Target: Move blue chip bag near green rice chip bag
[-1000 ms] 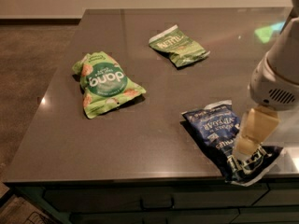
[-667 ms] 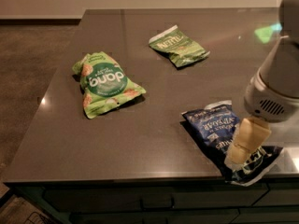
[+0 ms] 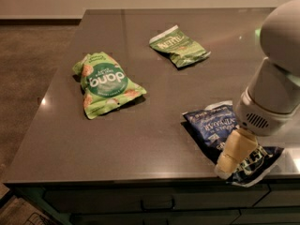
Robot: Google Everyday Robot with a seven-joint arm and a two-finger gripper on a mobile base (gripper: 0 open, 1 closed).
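The robot's pale, blocky hand (image 3: 228,164) rests on the crinkled navy blue chip bag (image 3: 210,125) at the smooth grey counter's (image 3: 150,144) front right edge; it does not grip it yet. The puffy green rice chip bag (image 3: 105,83) lies well apart to the left, and a flatter olive bag (image 3: 179,46) lies farther back.

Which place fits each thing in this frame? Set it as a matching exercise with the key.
1. blue chip bag
2. green rice chip bag
3. olive-green bag
4. gripper

A. far side of the counter
B. left part of the counter
C. over the blue chip bag's near end
D. front right, by the counter edge

Pairs: 1-D, 2-B, 3-A, 4-C
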